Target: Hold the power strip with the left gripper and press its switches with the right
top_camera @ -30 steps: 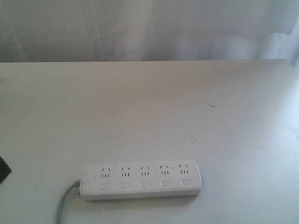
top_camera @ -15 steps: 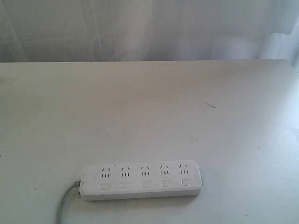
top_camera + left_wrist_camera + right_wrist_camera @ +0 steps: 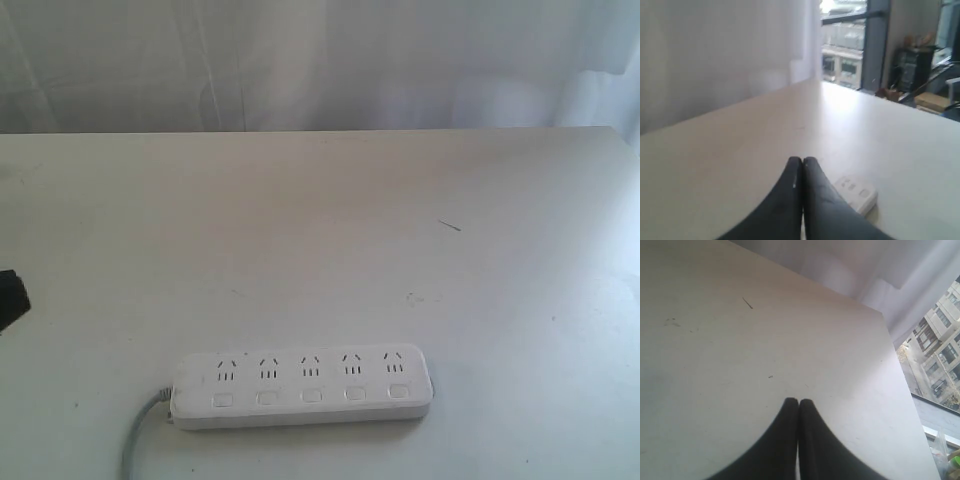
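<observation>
The white power strip (image 3: 303, 387) lies flat near the table's front edge, its grey cord (image 3: 138, 435) trailing off its left end. Its row of small white switches (image 3: 311, 396) runs below the sockets. A black piece of the left arm (image 3: 10, 298) pokes in at the exterior view's left edge. The left gripper (image 3: 802, 161) is shut and empty, hovering above the table, with one end of the power strip (image 3: 856, 192) just beyond its tips. The right gripper (image 3: 798, 402) is also shut and empty over bare table; it is out of the exterior view.
The white table (image 3: 320, 240) carries a short dark scratch (image 3: 450, 226) right of centre and a faint smudge (image 3: 415, 298). A white curtain (image 3: 320, 60) hangs behind the far edge. The table's right edge (image 3: 900, 370) shows in the right wrist view.
The black part of the left arm left the exterior view half a second ago and is back at the left edge, higher than before. The power strip has not moved.
</observation>
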Controlling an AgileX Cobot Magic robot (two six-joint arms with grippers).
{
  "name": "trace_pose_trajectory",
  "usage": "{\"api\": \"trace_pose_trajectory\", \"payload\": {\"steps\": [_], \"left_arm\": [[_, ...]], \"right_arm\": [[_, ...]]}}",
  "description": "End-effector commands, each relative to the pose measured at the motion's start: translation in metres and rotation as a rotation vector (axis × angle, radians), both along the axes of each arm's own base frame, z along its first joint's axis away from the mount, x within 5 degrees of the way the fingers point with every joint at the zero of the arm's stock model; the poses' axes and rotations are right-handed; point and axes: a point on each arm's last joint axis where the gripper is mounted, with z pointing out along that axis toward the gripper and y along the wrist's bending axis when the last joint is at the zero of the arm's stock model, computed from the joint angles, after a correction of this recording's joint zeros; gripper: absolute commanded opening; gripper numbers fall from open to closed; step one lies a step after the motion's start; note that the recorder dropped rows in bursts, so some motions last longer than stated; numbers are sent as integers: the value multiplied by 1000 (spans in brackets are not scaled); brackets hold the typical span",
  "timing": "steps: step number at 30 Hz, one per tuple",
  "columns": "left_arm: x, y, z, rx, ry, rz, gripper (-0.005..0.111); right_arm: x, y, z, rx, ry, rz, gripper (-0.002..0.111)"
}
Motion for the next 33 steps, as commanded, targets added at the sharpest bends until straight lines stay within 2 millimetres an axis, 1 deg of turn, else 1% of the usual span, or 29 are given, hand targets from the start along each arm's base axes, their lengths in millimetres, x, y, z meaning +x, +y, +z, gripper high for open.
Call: {"api": "trace_pose_trajectory", "payload": {"steps": [1, 5, 7, 10, 12, 16, 18, 20, 22, 27, 30, 33], "left_arm": [[11, 23, -12, -47, 219, 300, 0], [12, 40, -23, -107, 372, 518, 0], [12, 46, -26, -137, 404, 590, 0], [12, 53, -33, -106, 422, 667, 0], [13, 56, -43, -112, 427, 709, 0], [12, 63, -72, -118, 424, 789, 0], [11, 65, -84, -116, 402, 805, 0], [11, 65, -90, -113, 386, 804, 0], [10, 65, -92, -103, 382, 802, 0], [10, 65, -93, -30, 361, 788, 0], [10, 65, -94, -18, 365, 786, 0], [8, 65, -103, 7, 386, 785, 0]], "right_arm": [[0, 0, 0, 4, -10, -7, 0], [0, 0, 0, 4, -10, -7, 0], [0, 0, 0, 4, -10, -7, 0], [0, 0, 0, 4, -10, -7, 0], [0, 0, 0, 4, -10, -7, 0], [0, 0, 0, 4, -10, -7, 0], [0, 0, 0, 4, -10, -7, 0], [0, 0, 0, 4, -10, -7, 0], [0, 0, 0, 4, -10, -7, 0], [0, 0, 0, 4, -10, -7, 0], [0, 0, 0, 4, -10, -7, 0], [0, 0, 0, 4, -10, -7, 0]]}}
